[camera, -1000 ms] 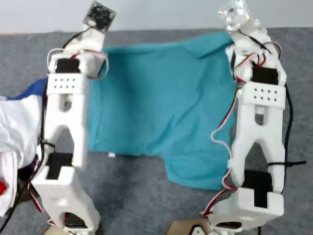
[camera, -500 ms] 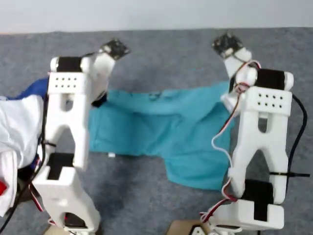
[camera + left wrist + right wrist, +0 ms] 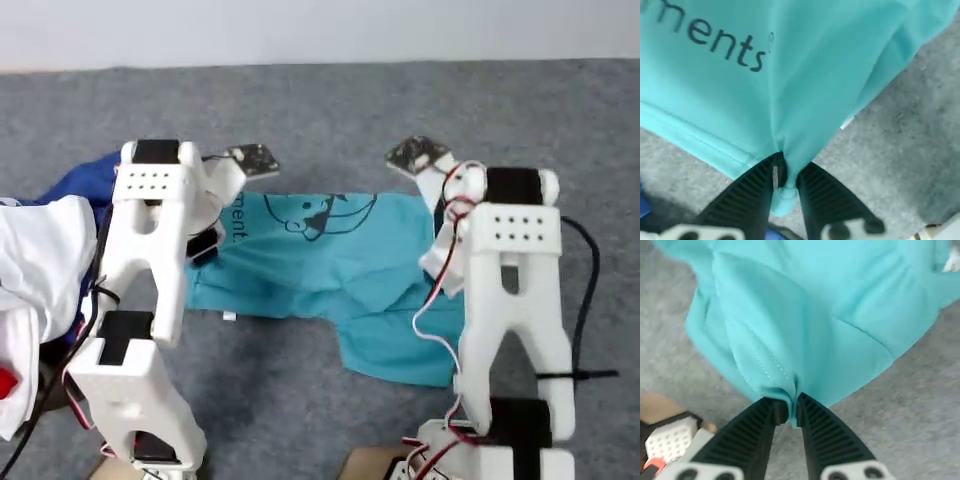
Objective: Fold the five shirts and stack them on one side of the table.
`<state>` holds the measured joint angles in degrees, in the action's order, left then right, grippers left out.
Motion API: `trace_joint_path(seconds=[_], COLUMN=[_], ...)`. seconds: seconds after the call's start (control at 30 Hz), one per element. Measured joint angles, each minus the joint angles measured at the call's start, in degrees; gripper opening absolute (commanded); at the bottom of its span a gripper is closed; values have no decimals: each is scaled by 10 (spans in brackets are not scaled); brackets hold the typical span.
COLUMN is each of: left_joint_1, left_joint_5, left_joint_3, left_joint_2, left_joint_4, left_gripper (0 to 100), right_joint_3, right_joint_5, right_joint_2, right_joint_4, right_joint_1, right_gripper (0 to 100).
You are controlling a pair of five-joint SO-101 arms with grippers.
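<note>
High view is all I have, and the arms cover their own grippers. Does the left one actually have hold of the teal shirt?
Observer: Yes. In the left wrist view the left gripper is shut on a pinched fold of the teal shirt, right at a stitched edge.
Operator: And the right one, is it gripping cloth or just resting on it?
Observer: Gripping. The right wrist view shows the right gripper shut on a bunched bit of the teal shirt, with a seam running into the pinch.
</note>
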<state>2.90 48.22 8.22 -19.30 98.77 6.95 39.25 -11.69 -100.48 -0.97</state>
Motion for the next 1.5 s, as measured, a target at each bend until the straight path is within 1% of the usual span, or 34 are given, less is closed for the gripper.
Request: trace_joint_path(seconds=[0.2,0.37,0.63,0.7,0.77,0.87,0.93,1.03,1.13,1.23,1.4,1.5], left_joint_1=[23,43,47,47,47,47,47,47,47,48,50,50], left_joint_5=[31,53,99,105,105,88,59,29,20,11,-28,-46], left_joint_3=[-4,-4,-73,-88,-89,-92,-92,-91,-76,-47,18,53], left_joint_2=[0,0,0,0,0,0,0,0,0,0,0,0], left_joint_4=[0,0,0,0,-4,-23,-37,-47,-47,-47,-47,-44], left_gripper=[28,28,41,74,101,145,164,168,168,169,170,170], right_joint_3=[92,103,165,175,175,175,175,164,132,101,88,87], right_joint_5=[0,-1,-1,-1,-1,-1,-1,-1,-1,-1,-4,-33], right_joint_2=[-63,-95,-98,-98,-98,-98,-98,-98,-98,-98,-94,-80], right_joint_4=[0,0,0,0,0,0,0,0,0,0,22,47], right_joint_1=[-3,-3,-2,-2,-2,-2,-1,-1,-2,-1,-2,-2], right_gripper=[9,9,13,40,118,244,275,275,275,275,274,274])
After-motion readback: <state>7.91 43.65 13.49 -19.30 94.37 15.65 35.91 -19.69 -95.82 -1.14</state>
